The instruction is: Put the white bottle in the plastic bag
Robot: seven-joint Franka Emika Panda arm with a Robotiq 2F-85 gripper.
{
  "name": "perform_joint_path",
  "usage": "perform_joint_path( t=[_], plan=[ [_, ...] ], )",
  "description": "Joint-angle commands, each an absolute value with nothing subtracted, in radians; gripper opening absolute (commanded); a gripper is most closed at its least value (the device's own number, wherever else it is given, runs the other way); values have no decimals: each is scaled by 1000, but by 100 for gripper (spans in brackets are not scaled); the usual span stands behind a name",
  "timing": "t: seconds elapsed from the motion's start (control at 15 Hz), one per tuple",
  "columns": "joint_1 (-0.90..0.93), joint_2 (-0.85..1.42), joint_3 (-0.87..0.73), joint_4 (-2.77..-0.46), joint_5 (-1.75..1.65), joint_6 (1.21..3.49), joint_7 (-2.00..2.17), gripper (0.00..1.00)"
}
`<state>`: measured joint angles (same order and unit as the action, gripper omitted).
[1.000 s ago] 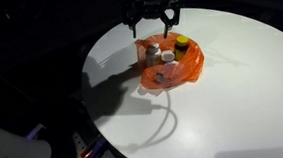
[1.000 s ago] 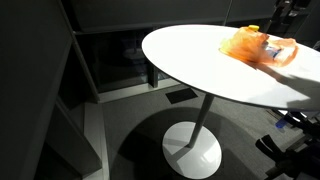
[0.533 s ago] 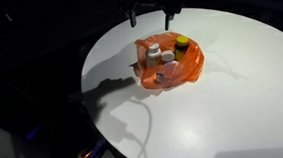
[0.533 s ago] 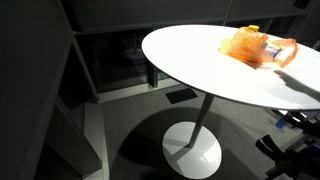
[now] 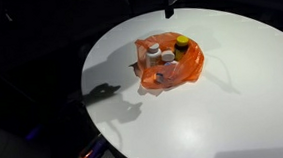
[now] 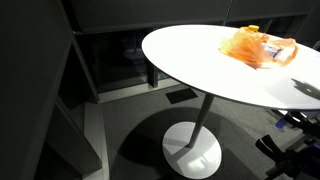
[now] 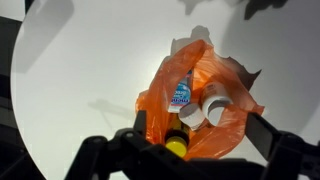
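A round white table [image 6: 190, 55] stands on a slim column and a round white pedestal foot [image 6: 192, 152]. Under the table lies a grey carpeted floor [image 6: 130, 125], darkened by the table's shadow. Behind the table runs a low dark wall [image 6: 115, 60]. Bright light falls on the table; the room around it is dim.

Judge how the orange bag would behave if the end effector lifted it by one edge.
Probably floppy: the orange bag lies crumpled. Its bottles sit loose inside and could shift or spill. The table looks smooth; pushed, the bag may slide.
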<state>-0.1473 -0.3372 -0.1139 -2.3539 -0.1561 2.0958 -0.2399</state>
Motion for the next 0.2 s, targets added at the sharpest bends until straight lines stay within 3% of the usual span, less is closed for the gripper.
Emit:
perform_joint_path(
  t=[0.0,0.13],
  plan=[
    [-133,-343,-126,-2352,-158,2078,-231,100],
    [-132,-347,-127,-2352,-155,2062,-231,100]
  ],
)
